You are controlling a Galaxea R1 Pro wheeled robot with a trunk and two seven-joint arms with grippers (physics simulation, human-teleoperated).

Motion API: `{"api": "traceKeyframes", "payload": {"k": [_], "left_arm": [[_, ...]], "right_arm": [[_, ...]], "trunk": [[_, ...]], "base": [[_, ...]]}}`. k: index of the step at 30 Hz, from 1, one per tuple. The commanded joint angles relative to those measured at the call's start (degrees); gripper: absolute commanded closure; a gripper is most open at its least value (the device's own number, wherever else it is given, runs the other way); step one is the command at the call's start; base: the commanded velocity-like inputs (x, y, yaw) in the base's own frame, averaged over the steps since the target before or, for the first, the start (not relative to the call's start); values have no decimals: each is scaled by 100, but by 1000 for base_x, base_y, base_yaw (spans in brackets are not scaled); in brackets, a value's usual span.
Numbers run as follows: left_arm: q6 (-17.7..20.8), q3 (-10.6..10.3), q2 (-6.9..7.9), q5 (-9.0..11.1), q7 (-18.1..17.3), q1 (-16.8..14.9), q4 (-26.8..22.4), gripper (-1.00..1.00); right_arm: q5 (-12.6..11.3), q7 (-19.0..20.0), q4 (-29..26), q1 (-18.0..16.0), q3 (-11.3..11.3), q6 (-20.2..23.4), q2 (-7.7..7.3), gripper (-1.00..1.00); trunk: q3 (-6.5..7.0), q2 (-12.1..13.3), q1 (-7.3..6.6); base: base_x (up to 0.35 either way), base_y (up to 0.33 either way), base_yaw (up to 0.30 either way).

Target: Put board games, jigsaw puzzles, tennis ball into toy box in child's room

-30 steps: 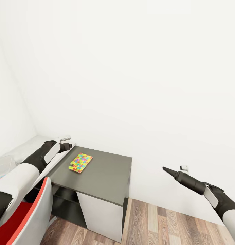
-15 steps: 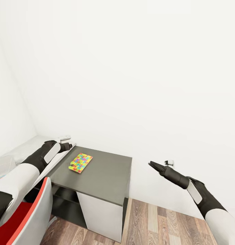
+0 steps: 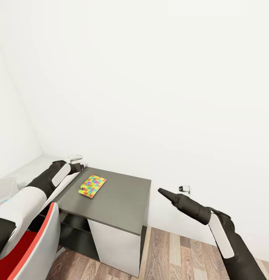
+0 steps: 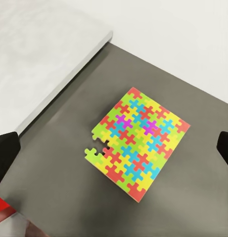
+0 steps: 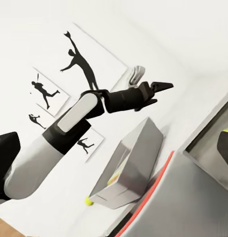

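One jigsaw puzzle (image 3: 92,186) (image 4: 138,143) lies flat on a dark grey cabinet (image 3: 115,198), with one edge piece slightly out of line. My left gripper (image 3: 79,166) (image 4: 114,150) hovers open above the cabinet's far-left part, close to the puzzle. Right of the cabinet, my right gripper (image 3: 161,191) (image 5: 114,153) hangs open in the air, pointing toward it. The toy box (image 3: 4,187) (image 5: 131,168) stands on the table (image 3: 31,167) at the far left. The tennis ball (image 5: 88,200) rests on the table beside the box. The bed is out of view.
A red chair (image 3: 29,252) stands at the lower left, under my left arm. Black silhouette pictures (image 5: 76,64) hang on the white wall. Wood-plank floor (image 3: 177,256) lies open to the right of the cabinet.
My right arm has swung left and a little up toward the cabinet. The left arm and the puzzle have stayed put.
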Motion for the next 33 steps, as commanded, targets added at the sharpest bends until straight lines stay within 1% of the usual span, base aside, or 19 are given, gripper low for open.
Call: {"api": "traceKeyframes", "payload": {"k": [1, 3, 7, 18, 21, 23, 26, 29, 33], "left_arm": [[10, -46, 8, 62, 50, -6, -11, -100], [14, -47, 7, 66, 49, -6, -11, -100], [25, -47, 7, 70, 45, -6, -11, -100], [100, -40, 7, 93, 40, -6, -6, -100], [216, -27, 7, 105, 35, -6, 42, -100], [387, -10, 7, 122, 1, -8, 98, -100], [782, 6, 7, 132, -104, -17, 141, -100], [1055, 26, 5, 136, -177, -27, 156, -100], [1224, 34, -20, 143, -207, -40, 163, -100]], "right_arm": [[-45, -114, -88, 42, -51, 86, 79, -100], [-66, -256, -170, 81, -96, 141, 155, -100], [-68, -404, -229, 111, -136, 171, 214, -100], [-76, -455, -252, 121, -180, 134, 233, -100], [-74, -458, -270, 121, -181, 138, 233, -100], [-76, -458, -281, 121, -181, 139, 234, -100], [-76, -454, -289, 121, -181, 140, 229, -100], [-65, -452, -282, 121, -181, 141, 233, -100], [-75, -448, -288, 121, -181, 141, 228, -100]], "trunk": [[-9, -7, 1], [-9, -7, 1], [-9, -7, 1], [-9, -7, 1], [-9, -7, 1], [-9, -7, 1], [-9, -7, 1], [-9, -7, 1], [-9, -7, 1]], "base": [[0, 0, 0], [0, 0, 0], [0, 0, 0], [0, 0, 0], [0, 0, 0], [0, 0, 0], [0, 0, 0], [0, 0, 0], [0, 0, 0]]}}
